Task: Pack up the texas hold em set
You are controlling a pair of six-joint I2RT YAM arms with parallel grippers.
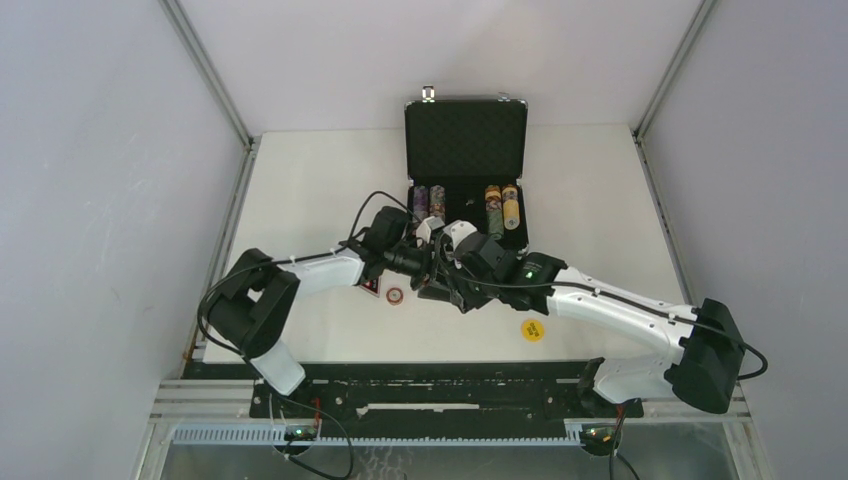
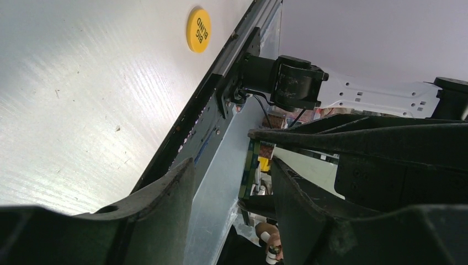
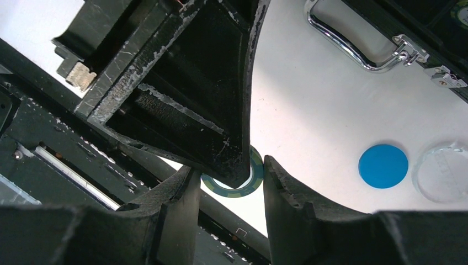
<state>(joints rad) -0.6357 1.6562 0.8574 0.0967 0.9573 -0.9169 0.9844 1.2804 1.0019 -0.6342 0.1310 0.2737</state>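
The briefcase (image 1: 465,140) of the texas hold em set stands open at the back, with rows of chips (image 1: 501,207) in its tray. My two grippers meet in front of it above the table. The right gripper (image 3: 229,168) is shut on a green poker chip (image 3: 232,192), held by its rim. The left gripper (image 2: 232,165) is open around the same chip (image 2: 248,172), seen edge-on near its right finger, with a wide gap to the other finger. In the top view the left gripper (image 1: 428,262) and the right gripper (image 1: 452,285) overlap and hide the chip.
A yellow BIG BLIND token (image 1: 533,330) lies near the front edge. A red-rimmed chip (image 1: 396,296) lies under the left arm. A blue round token (image 3: 383,166) and a clear disc (image 3: 444,171) lie beside the briefcase's chrome handle (image 3: 353,47).
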